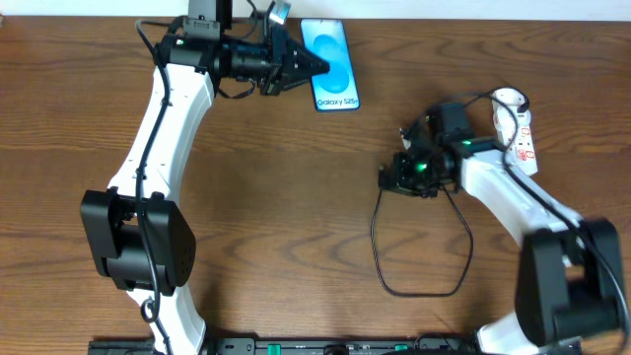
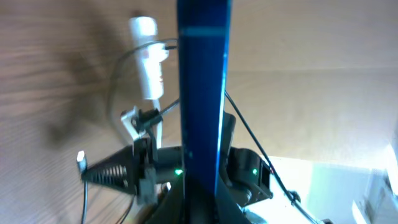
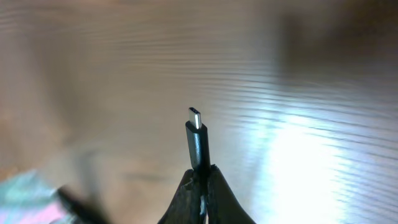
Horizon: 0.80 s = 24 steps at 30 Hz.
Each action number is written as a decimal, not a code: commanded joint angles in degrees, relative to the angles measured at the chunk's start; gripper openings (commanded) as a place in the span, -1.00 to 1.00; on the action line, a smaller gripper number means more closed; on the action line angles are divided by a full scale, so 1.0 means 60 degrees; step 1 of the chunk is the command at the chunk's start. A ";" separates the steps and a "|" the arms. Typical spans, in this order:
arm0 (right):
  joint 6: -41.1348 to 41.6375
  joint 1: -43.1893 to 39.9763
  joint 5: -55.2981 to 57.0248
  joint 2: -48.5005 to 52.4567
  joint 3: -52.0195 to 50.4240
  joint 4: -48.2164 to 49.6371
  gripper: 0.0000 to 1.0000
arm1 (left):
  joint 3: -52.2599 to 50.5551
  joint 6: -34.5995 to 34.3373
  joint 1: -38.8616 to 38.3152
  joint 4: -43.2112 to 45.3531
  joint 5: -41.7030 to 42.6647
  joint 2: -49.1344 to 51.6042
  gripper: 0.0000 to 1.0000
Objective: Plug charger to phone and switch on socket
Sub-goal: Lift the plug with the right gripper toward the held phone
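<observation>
The phone (image 1: 333,57), blue screen up, is at the table's far middle. My left gripper (image 1: 317,67) is shut on its left side. In the left wrist view the phone (image 2: 204,93) rises as a narrow blue band from between the jaws of my left gripper (image 2: 202,202). My right gripper (image 1: 385,178) is shut on the charger's black plug (image 3: 197,134), whose metal tip sticks out past the right gripper (image 3: 201,179) above the wood. The charger's thin black cable (image 1: 424,281) loops toward the front. The white socket (image 1: 521,128) lies at the right, behind the right arm.
The socket's white strip (image 2: 148,74) and my right arm's black gripper body (image 2: 124,171) show beyond the phone in the left wrist view. Black wires (image 1: 473,104) run over the right arm near the socket. Brown wooden table (image 1: 296,217) lies between the arms.
</observation>
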 commanded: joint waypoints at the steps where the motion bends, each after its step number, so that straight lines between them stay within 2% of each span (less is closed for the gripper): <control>1: -0.1443 -0.0033 -0.2127 -0.1264 0.0084 -0.0011 -0.98 | 0.0106 0.0135 0.0040 0.0605 0.1698 -0.0284 -0.85; 7: -0.1428 -0.0011 -0.2182 -0.3104 0.0084 0.0229 -0.98 | 0.0109 -0.0080 0.0040 0.1311 0.1698 -0.0284 -0.86; 10: -0.1424 -0.0011 -0.2182 -0.3814 0.0084 0.0455 -0.98 | 0.0109 -0.0627 0.0040 0.1985 0.1781 -0.0284 -0.85; 13: -0.1300 -0.0007 -0.2186 -0.4393 0.0084 0.0503 -0.99 | 0.0109 -0.1639 -0.0007 0.3464 0.2218 -0.0284 -0.86; 18: -0.0557 0.0022 -0.2331 -0.4481 0.0084 0.0517 -0.98 | 0.0109 -0.2794 -0.0266 0.5027 0.2240 -0.0284 -0.85; 24: 0.0466 0.0044 -0.2459 -0.4495 0.0084 0.1129 -0.98 | 0.0109 -0.2809 -0.0561 0.5366 0.2255 -0.0284 -0.86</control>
